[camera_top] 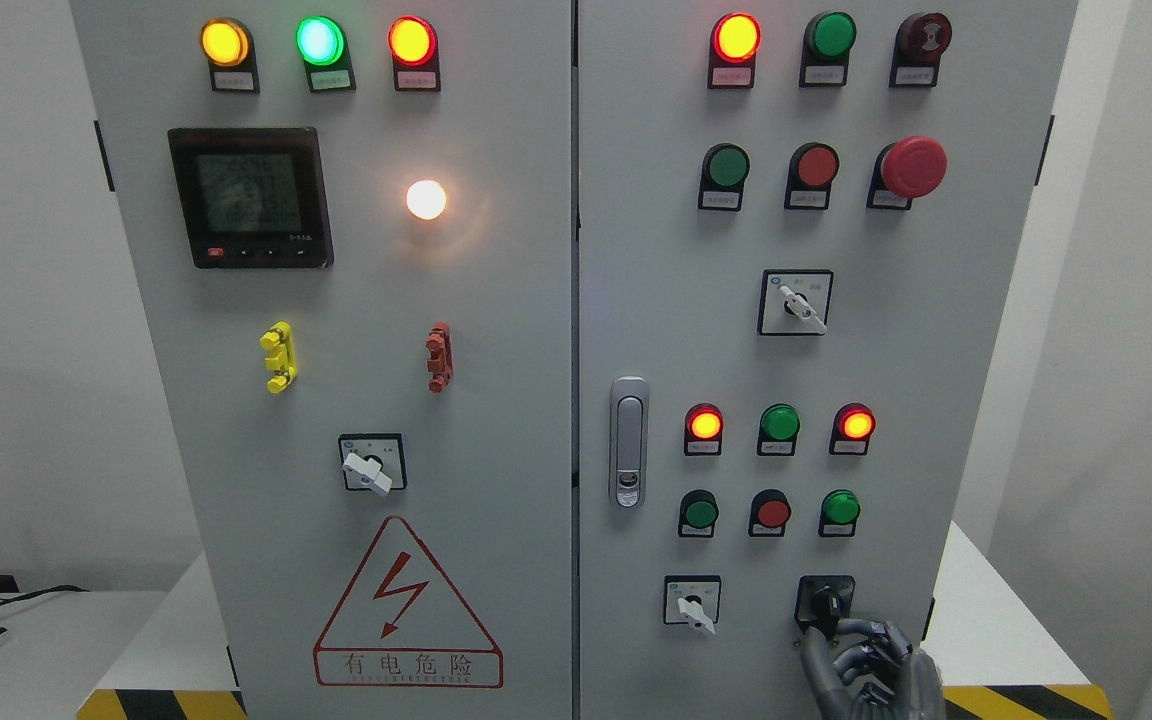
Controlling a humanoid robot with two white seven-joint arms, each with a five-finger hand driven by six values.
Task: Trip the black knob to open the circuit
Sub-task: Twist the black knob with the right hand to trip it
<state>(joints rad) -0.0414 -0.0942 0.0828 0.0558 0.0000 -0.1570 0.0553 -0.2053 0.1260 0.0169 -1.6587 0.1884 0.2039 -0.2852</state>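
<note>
The black knob (825, 601) sits in a black square plate at the lower right of the right cabinet door (656, 300). My right hand (841, 640) comes up from the bottom edge just below it. Its dark metal fingers (871, 632) are curled, with the thumb on the left and the fingertips closed on the knob's lower end. The hand hides the lower part of the plate. My left arm is out of view.
A white selector switch (693, 604) sits left of the black knob, with green and red push buttons (771, 512) above. A door latch (628, 441) is near the centre seam. The left door carries a meter (250, 196), lamps and a warning triangle (406, 600).
</note>
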